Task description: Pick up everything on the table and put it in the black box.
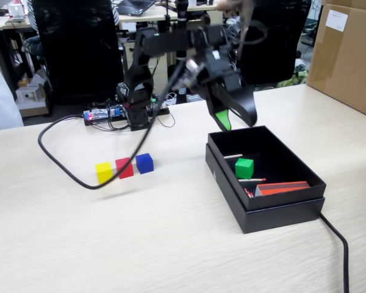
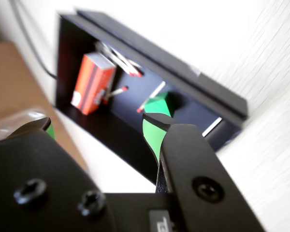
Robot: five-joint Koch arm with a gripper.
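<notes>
The black box point(image 1: 280, 212) sits on the right of the table point(image 1: 171, 244) in the fixed view. A green cube point(image 1: 244, 168) lies inside it and also shows in the wrist view point(image 2: 160, 104). Yellow point(image 1: 104, 172), red point(image 1: 124, 167) and blue point(image 1: 144, 163) cubes stand in a row on the table, left of the box. My gripper point(image 1: 238, 124) hangs open over the box's far rim with nothing between its green-padded fingers. In the wrist view the gripper point(image 2: 97, 122) looks down at the box point(image 2: 159, 53).
An orange matchbox point(image 1: 280, 188) and loose matches lie in the box. A thick black cable point(image 1: 67, 165) loops past the cubes; another cable point(image 1: 338, 244) runs from the box's near corner. A brown carton point(image 1: 348, 55) stands far right. The arm's base point(image 1: 137, 104) is behind the cubes.
</notes>
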